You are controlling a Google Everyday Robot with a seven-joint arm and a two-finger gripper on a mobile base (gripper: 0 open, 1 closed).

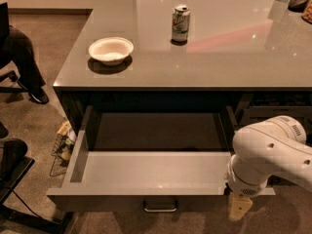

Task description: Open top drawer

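The top drawer stands pulled far out from under the grey counter. Its pale grey inside is bare. Its small metal pull handle shows at the centre of the front panel, at the bottom of the view. My white arm reaches in from the right, over the drawer's front right corner. My gripper hangs below the arm's wrist, just in front of the drawer front and to the right of the handle, apart from it.
A white bowl and a drink can stand on the counter. A person's dark leg and shoe and a black chair base are at the left. A wire basket sits on the floor beside the drawer.
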